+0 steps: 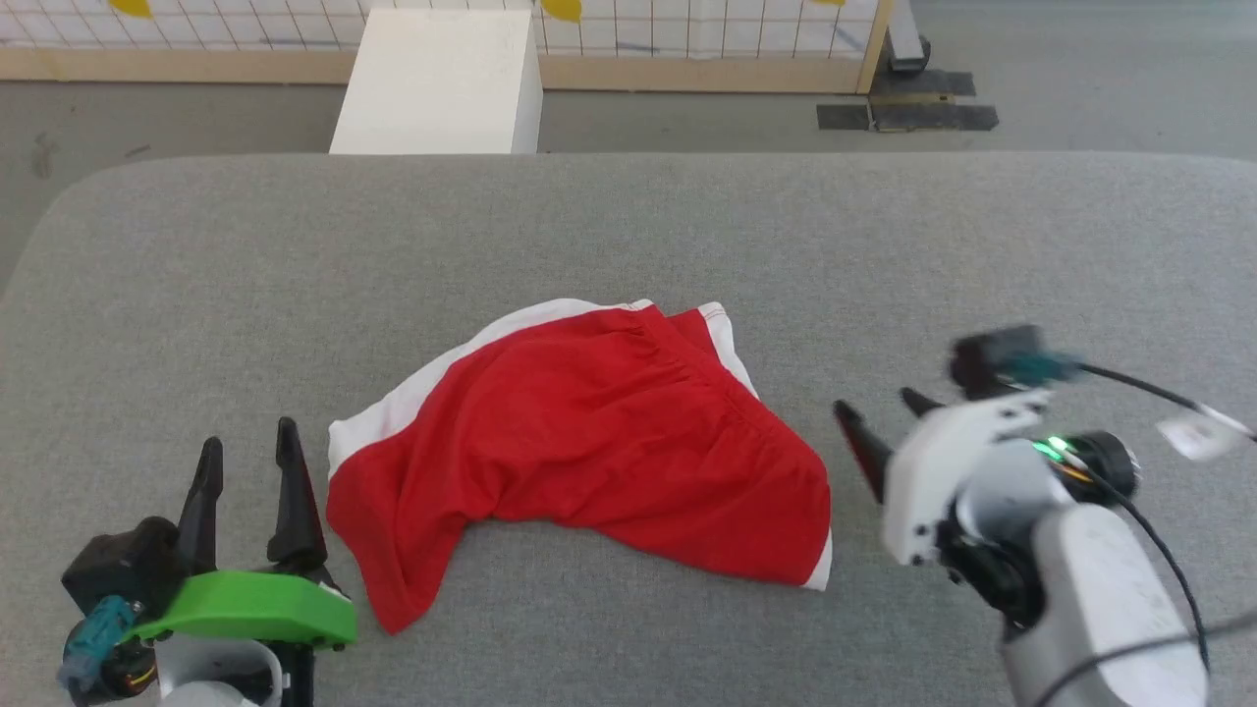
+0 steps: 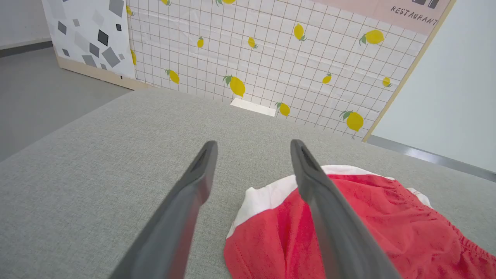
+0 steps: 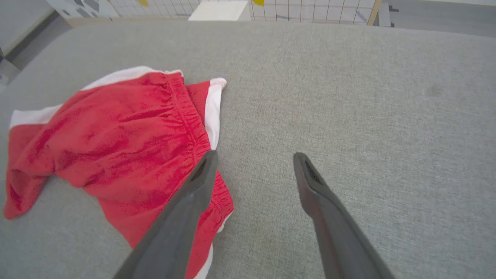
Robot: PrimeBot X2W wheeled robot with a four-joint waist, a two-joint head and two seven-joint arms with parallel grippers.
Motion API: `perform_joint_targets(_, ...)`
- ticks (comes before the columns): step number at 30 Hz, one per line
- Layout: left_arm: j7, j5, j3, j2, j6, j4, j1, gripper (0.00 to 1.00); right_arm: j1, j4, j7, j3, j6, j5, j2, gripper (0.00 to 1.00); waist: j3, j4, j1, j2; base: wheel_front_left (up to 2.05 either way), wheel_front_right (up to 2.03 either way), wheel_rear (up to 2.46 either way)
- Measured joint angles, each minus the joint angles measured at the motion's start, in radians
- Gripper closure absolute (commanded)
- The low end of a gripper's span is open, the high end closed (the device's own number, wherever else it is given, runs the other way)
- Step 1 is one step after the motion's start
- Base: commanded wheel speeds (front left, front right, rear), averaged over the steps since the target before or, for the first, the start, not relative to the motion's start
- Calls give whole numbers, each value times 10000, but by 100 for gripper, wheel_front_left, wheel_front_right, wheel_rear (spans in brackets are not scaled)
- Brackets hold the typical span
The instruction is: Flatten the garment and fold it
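While both arms are well above the table at the near side, the garment [image 1: 589, 432] lies crumpled approx. mid-table, on the grey table [image 1: 628, 226]. Red cloth w/ white trim; the gathered waistband runs down its right part, and a white-edged bit is folded over at the far end. One leg trails to the near left, ending in a point.

Left gripper [image 1: 247, 434]: just left of the garment's near-left corner, fingers apart, nothing between them. In the left wrist view its right finger overlaps the white-trimmed edge; it doesn't touch.

Right gripper [image 1: 874, 401]: just right of the garment's right corner, fingers apart & empty, tips aimed far-left. In the right wrist view its left finger crosses the waistband end.

Beyond the table's far edge: a white box [image 1: 442, 79] and a grid wall [image 2: 271, 58] w/ lemon print.
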Motion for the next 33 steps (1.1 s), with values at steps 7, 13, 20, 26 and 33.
perform_joint_targets(7,-502,261,-201,-188,-2,387,-60,0,-1215,1747,1304,1536,0,-692,8,0,371,212,0,0,0,0,0)
perform_joint_targets(13,-489,48,-242,-495,-2,527,-400,0,-1400,2867,1563,1939,0,-527,-10,57,640,567,0,0,0,0,0)
perform_joint_targets(20,-443,-79,-221,-529,0,472,-469,0,-1548,2694,-29,1047,4,378,44,100,673,560,0,0,0,0,0)
perform_joint_targets(26,-339,-104,-215,-537,15,416,-468,0,-853,656,-897,-1411,4,48,23,100,422,321,0,0,0,0,0)
perform_joint_targets(33,0,-221,-295,-541,69,430,-288,0,2572,-874,38,-3062,0,575,-25,100,224,-95,0,0,0,0,0)
